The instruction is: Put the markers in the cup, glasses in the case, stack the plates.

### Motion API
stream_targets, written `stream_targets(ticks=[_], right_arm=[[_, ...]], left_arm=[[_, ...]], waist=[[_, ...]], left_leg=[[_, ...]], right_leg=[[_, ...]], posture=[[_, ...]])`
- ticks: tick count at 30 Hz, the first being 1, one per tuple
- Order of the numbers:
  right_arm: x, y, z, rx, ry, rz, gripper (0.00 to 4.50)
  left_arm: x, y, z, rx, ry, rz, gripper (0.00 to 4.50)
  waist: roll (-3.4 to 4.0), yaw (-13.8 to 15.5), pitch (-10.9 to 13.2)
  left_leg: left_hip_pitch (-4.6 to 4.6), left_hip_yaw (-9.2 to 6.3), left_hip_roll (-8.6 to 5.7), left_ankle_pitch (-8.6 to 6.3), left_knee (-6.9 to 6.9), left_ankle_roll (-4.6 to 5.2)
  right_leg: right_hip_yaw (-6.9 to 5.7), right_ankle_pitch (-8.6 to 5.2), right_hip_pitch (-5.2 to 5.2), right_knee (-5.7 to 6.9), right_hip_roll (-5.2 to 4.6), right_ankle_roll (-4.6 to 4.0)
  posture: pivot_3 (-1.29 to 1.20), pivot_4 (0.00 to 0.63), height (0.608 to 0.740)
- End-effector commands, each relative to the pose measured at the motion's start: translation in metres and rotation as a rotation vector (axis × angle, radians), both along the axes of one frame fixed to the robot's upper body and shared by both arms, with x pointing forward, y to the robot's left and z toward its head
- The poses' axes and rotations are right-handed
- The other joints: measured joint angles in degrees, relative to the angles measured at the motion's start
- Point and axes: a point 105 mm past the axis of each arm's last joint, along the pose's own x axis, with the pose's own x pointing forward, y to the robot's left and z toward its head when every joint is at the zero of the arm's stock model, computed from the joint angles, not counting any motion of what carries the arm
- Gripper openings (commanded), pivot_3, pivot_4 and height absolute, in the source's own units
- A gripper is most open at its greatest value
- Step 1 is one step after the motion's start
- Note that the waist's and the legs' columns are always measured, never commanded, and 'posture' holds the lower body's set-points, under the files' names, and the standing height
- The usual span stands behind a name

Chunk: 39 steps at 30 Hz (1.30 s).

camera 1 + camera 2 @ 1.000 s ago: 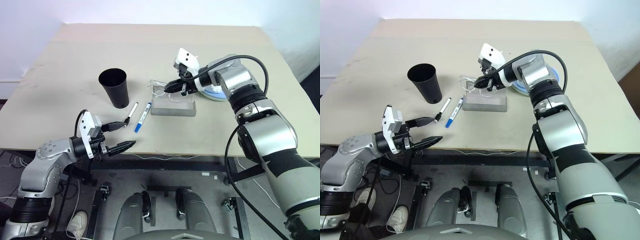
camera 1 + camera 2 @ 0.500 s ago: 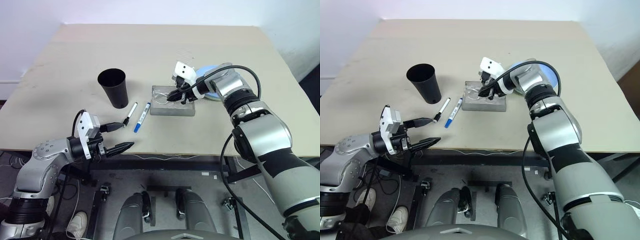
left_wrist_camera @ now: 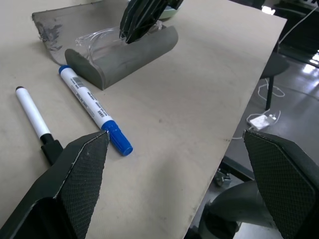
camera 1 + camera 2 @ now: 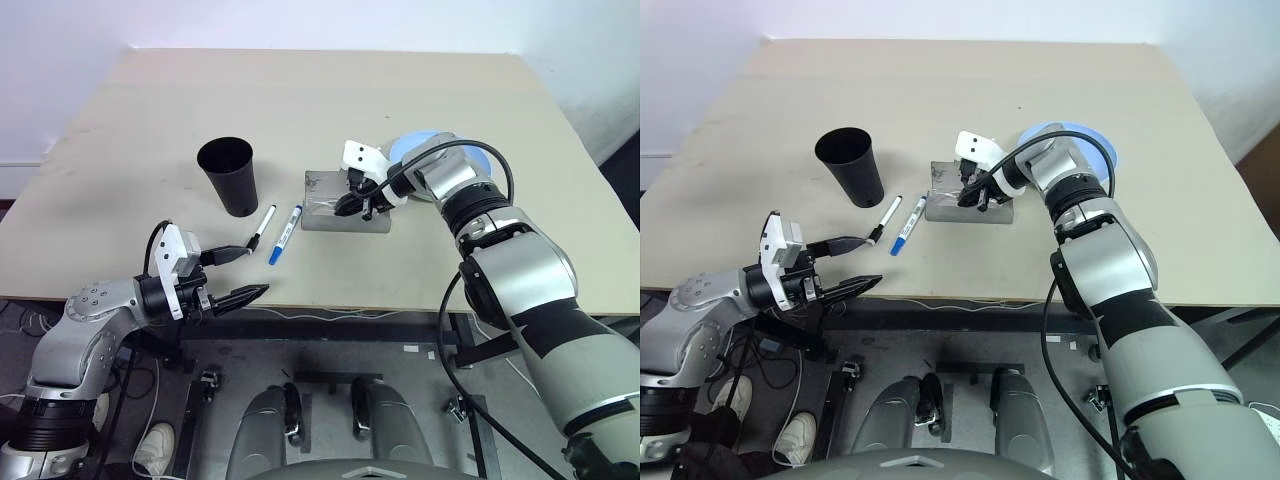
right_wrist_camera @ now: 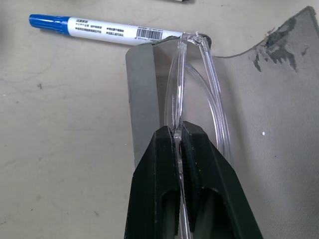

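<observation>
The right claw (image 5: 178, 137) is pinching the glasses (image 5: 199, 94) by their clear frame and holding them down in the open grey case (image 4: 345, 212), which is sitting on the bench (image 4: 330, 100) near the middle. The left claw (image 4: 243, 273) is hanging wide apart with nothing in it at the near edge of the bench, just in front of the two markers (image 4: 283, 235), and these are lying side by side between the black cup (image 4: 229, 175) and the case. The plates (image 4: 1095, 148) are sitting behind the right arm, the blue one showing.
</observation>
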Motion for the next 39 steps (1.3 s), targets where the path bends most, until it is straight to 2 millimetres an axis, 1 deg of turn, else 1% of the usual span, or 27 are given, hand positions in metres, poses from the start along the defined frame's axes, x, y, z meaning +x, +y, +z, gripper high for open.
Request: stream_targets(ticks=[1, 6, 11, 15, 19, 23, 24, 25, 28, 29, 31, 35, 39], right_arm=[[-0.001, -0.007, -0.004, -0.077, 0.023, -0.001, 0.03], [-0.009, -0.003, -0.002, -0.081, 0.084, 0.052, 0.03], [-0.014, -0.007, -0.016, -0.175, 0.137, 0.048, 0.03], [-0.012, -0.006, -0.024, -0.205, 0.129, 0.028, 0.03], [-0.011, -0.003, -0.024, -0.184, 0.124, 0.015, 0.03], [-0.009, -0.005, -0.026, -0.190, 0.116, -0.012, 0.03], [-0.009, -0.005, -0.025, -0.181, 0.119, -0.016, 0.58], [-0.009, -0.005, -0.024, -0.178, 0.120, -0.014, 0.77], [-0.007, -0.004, -0.022, -0.173, 0.108, -0.025, 1.74], [-0.006, -0.003, -0.020, -0.162, 0.105, -0.037, 1.95], [-0.004, -0.001, -0.015, -0.141, 0.099, -0.049, 2.20], [-0.004, 0.003, -0.006, -0.102, 0.100, -0.050, 2.20], [-0.005, 0.003, -0.002, -0.099, 0.117, -0.043, 2.20]], left_arm=[[-0.001, -0.001, 0.010, -0.003, -0.043, 0.000, 4.50], [0.001, -0.002, 0.011, -0.009, -0.049, 0.000, 4.50], [0.001, -0.002, 0.008, -0.002, -0.042, -0.001, 4.50], [0.001, -0.003, 0.008, -0.006, -0.042, -0.002, 4.50], [0.000, -0.004, 0.008, -0.006, -0.042, -0.001, 4.50], [0.000, -0.004, 0.007, -0.007, -0.041, 0.003, 4.50], [-0.001, -0.004, 0.007, -0.008, -0.041, 0.004, 4.50], [-0.001, -0.003, 0.007, -0.008, -0.041, 0.005, 4.50], [-0.001, -0.003, 0.007, -0.010, -0.041, 0.007, 4.50], [-0.001, -0.003, 0.007, -0.011, -0.041, 0.007, 4.50], [0.000, -0.003, 0.007, -0.013, -0.042, 0.006, 4.50], [0.001, -0.004, 0.008, -0.025, -0.044, 0.005, 4.50], [0.002, -0.004, 0.008, -0.025, -0.043, 0.001, 4.50]], waist=[[0.00, 0.0, 0.0], [-0.01, 0.0, 0.0], [0.00, 0.0, 0.0], [-0.05, 0.0, -0.1], [-0.06, -0.1, -0.1], [-0.05, -0.1, -0.1], [-0.05, -0.1, -0.1], [-0.05, 0.0, -0.1], [-0.05, 0.0, -0.1], [-0.06, 0.0, -0.1], [-0.06, 0.0, -0.1], [-0.05, 0.0, -0.1], [-0.05, 0.0, -0.1]], left_leg=[[0.00, 0.00, 0.00, 0.00, 0.00, 0.00], [0.01, -0.01, 0.00, 0.00, 0.00, 0.00], [0.02, -0.01, 0.00, 0.00, 0.00, 0.00], [0.05, -0.02, 0.00, -0.01, 0.00, 0.00], [0.17, -0.02, 0.02, -0.12, 0.00, 0.18], [0.28, -0.02, 0.23, -0.09, -0.01, 0.12], [0.29, -0.02, 0.28, -0.08, -0.01, 0.10], [0.28, -0.01, 0.34, -0.06, -0.01, 0.07], [0.14, 0.03, 0.41, -0.03, -0.01, 0.01], [0.17, 0.03, 0.45, -0.01, -0.01, 0.00], [0.17, 0.04, 0.48, 0.01, -0.01, -0.04], [0.16, 0.03, 0.67, 0.05, -0.01, -0.11], [0.13, 0.02, 0.84, 0.10, -0.02, -0.20]], right_leg=[[0.00, 0.00, 0.00, 0.00, 0.00, 0.00], [0.00, 0.00, 0.00, 0.01, -0.01, 0.00], [0.00, 0.00, 0.00, 0.01, 0.00, 0.00], [0.00, 0.00, 0.03, 0.01, -0.01, -0.01], [0.00, 0.00, 0.16, 0.01, -0.01, -0.01], [-0.01, 0.07, 0.24, 0.00, 0.17, -0.12], [-0.01, 0.08, 0.24, -0.01, 0.21, -0.15], [-0.03, 0.10, 0.23, -0.01, 0.26, -0.19], [-0.06, 0.16, 0.04, -0.02, 0.30, -0.28], [-0.07, 0.16, 0.10, -0.02, 0.34, -0.28], [-0.07, 0.22, 0.09, -0.02, 0.37, -0.36], [-0.07, 0.35, 0.05, -0.06, 0.56, -0.56], [-0.07, 0.38, -0.09, -0.05, 0.77, -0.63]], posture=[[0.00, 0.150, 0.710], [0.00, 0.150, 0.710], [0.00, 0.150, 0.710], [0.00, 0.150, 0.710], [0.00, 0.150, 0.710], [0.00, 0.150, 0.710], [0.00, 0.150, 0.710], [0.00, 0.150, 0.710], [0.00, 0.150, 0.710], [0.00, 0.150, 0.710], [0.00, 0.150, 0.710], [0.00, 0.150, 0.710], [0.00, 0.150, 0.710]])
